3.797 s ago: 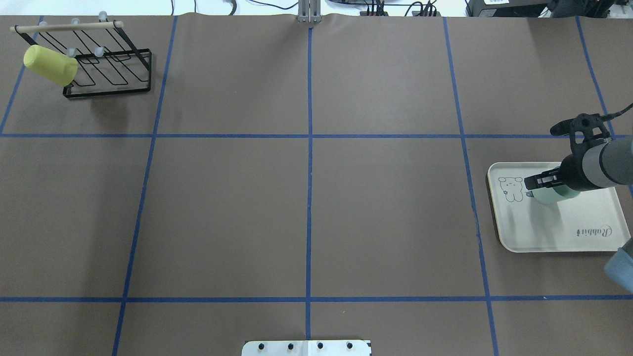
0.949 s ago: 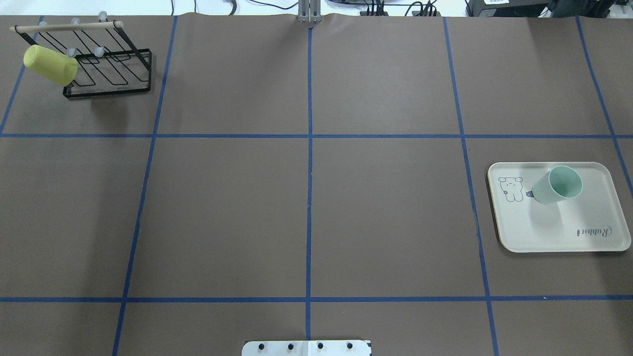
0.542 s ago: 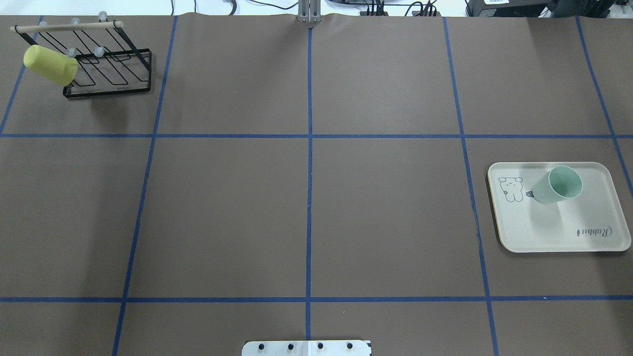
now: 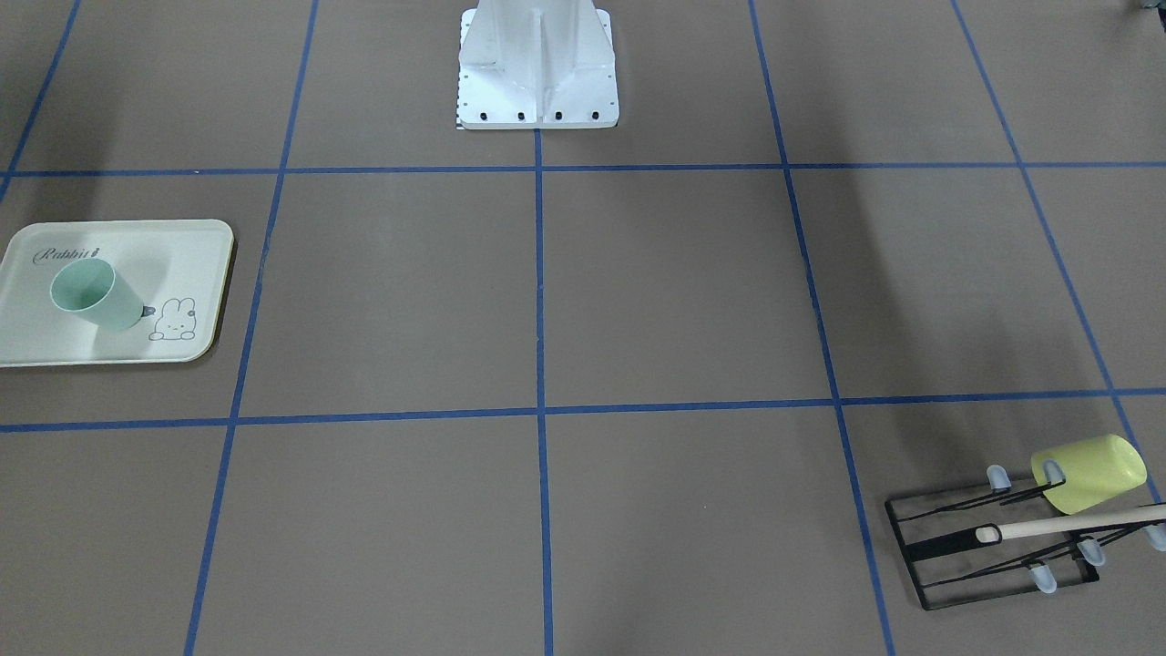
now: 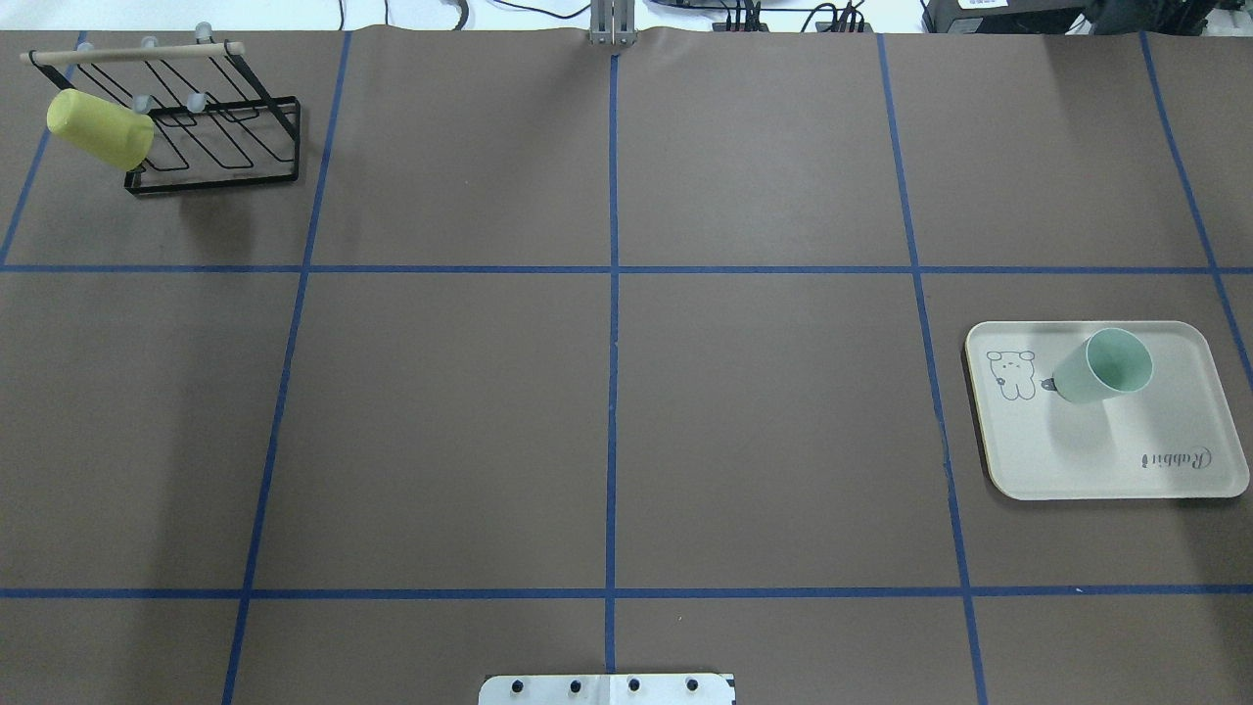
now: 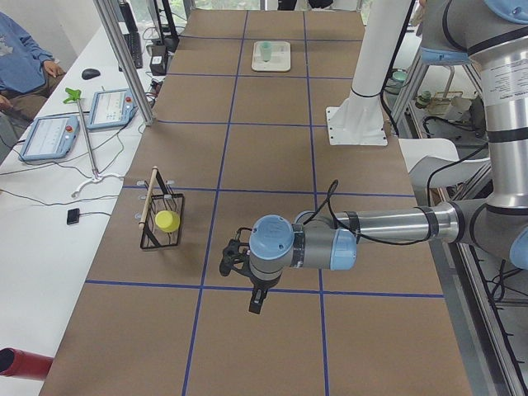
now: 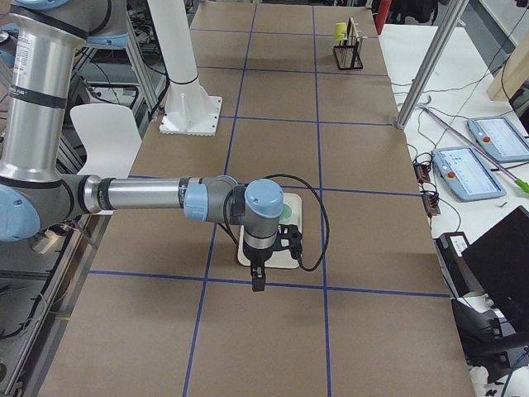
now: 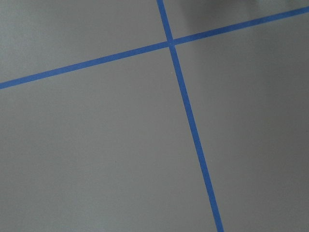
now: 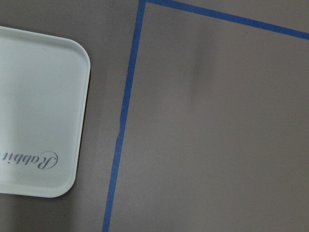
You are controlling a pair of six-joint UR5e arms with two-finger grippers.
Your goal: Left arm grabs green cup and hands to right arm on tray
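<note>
- Standing mouth-up on the tray, the green cup occupies the tray's far half, just beside the rabbit drawing, with nothing touching it.
- The tray lies close to the right edge of the table, about midway between the far and near edges.
- A broad stretch of bare brown surface crossed by blue tape lines runs from the tray to the wire rack in the far left corner. A yellow-green cup hangs on the rack's outer end.
- The arms show only in the side views.
- The left gripper points down over the table's left end, well apart from the rack. I cannot tell how wide its pincer stands.
- The right gripper points down just off the tray's outer edge. I cannot tell its pincer's width either.
- The right arm covers part of the tray and most of the cup in that side view.
- The right wrist view cuts the tray to two rounded corners with the "Rabbit" script.
</note>
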